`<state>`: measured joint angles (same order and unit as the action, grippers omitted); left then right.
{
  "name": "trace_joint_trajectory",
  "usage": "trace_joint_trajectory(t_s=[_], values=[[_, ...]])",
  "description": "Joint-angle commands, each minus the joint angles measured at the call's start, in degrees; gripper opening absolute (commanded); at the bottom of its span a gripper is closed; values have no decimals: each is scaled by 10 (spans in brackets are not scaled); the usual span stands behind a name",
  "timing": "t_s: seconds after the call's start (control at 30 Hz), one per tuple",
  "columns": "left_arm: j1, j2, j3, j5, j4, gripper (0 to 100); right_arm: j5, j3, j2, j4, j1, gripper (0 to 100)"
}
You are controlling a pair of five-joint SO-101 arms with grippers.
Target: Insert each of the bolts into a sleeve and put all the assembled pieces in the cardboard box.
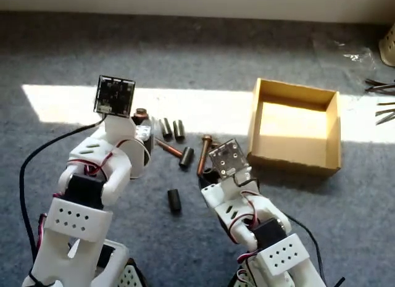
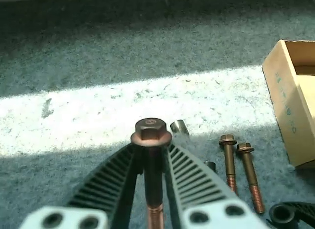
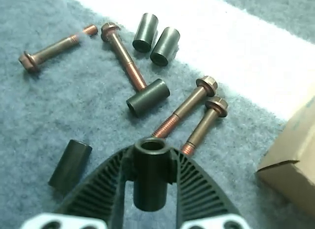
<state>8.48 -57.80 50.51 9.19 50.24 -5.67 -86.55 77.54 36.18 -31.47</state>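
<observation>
My left gripper is shut on a copper bolt, whose head sticks out past the fingertips; in the high view this gripper hangs over the sunlit strip of carpet. My right gripper is shut on a dark sleeve, held open end up, left of the cardboard box. Two bolts lie side by side just beyond it. Another bolt meets the side of a sleeve. Two sleeves lie together, one sleeve lies alone, and a further bolt lies apart.
Everything rests on grey carpet. The box is open at the top with nothing inside. Dark tools lie at the right edge beyond the box. A lone sleeve sits between the two arms.
</observation>
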Motion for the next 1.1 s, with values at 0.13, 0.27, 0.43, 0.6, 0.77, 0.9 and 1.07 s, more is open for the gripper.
trace_joint_trajectory(t_s=[0.13,0.27,0.43,0.6,0.77,0.9,1.07], values=[[67,-70,-3,9,-12,5,55,4,9,-51,-7,5],[78,-111,9,9,-25,5,69,15,10,-73,-8,5],[74,-187,111,5,-130,5,69,21,10,-105,-29,5],[78,-267,176,5,-187,7,67,20,10,-136,-43,5],[79,-303,202,9,-216,7,4,5,10,-201,-43,5],[80,-312,231,11,-283,6,5,-28,10,-245,-43,5],[112,-313,248,73,-315,8,1,-43,10,-298,-43,5]])
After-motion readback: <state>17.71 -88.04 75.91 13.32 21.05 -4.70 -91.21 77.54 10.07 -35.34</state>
